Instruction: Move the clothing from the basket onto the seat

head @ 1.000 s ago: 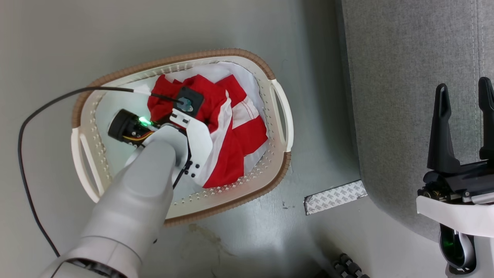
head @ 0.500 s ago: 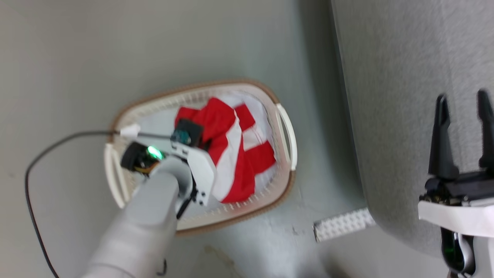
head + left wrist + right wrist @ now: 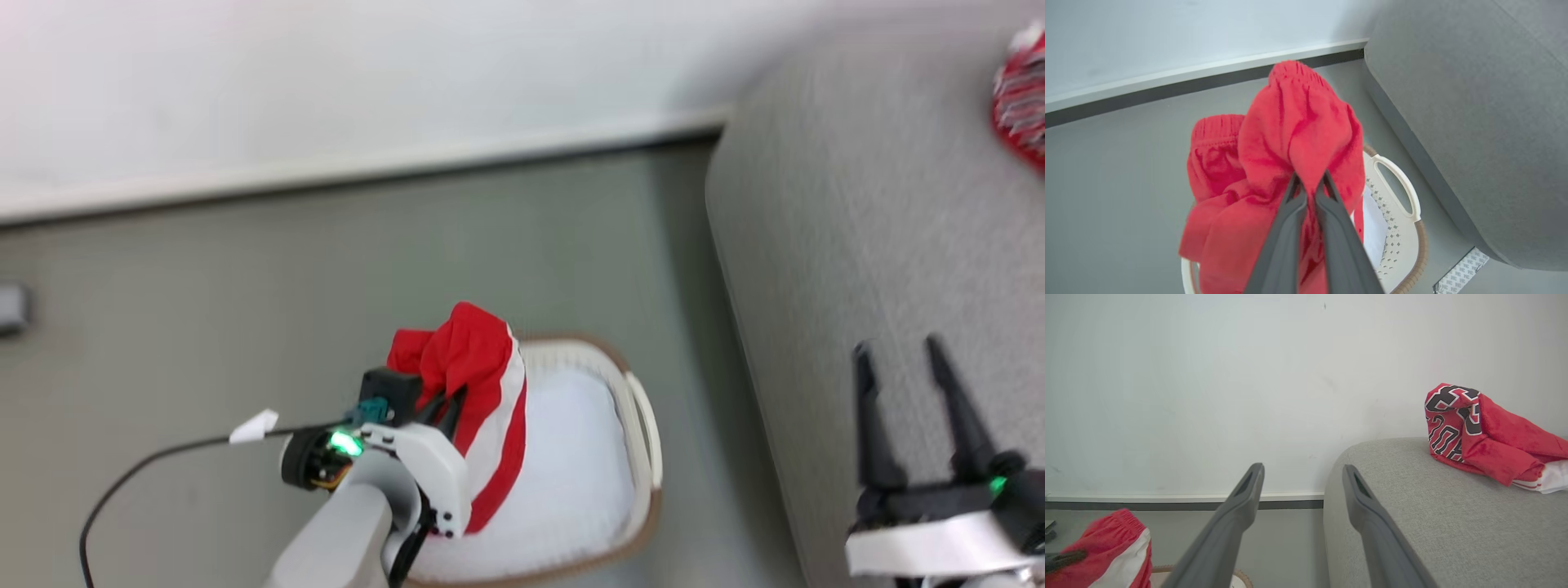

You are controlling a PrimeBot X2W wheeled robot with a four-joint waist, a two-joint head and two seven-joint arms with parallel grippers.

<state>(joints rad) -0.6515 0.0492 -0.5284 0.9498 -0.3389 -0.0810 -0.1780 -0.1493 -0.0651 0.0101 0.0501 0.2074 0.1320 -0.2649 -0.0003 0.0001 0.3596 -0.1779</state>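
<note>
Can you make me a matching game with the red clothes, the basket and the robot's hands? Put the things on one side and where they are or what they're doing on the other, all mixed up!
Things:
1. red and white garment
2. red jersey
3. basket
4. right gripper

Places and states:
A. open, holding nothing
B. lying on the grey sofa
C. standing on the floor beside the sofa
D. pinched in the left gripper, hanging over the basket

Right pairs: 1-D, 2-B, 3-C, 4-A.
</note>
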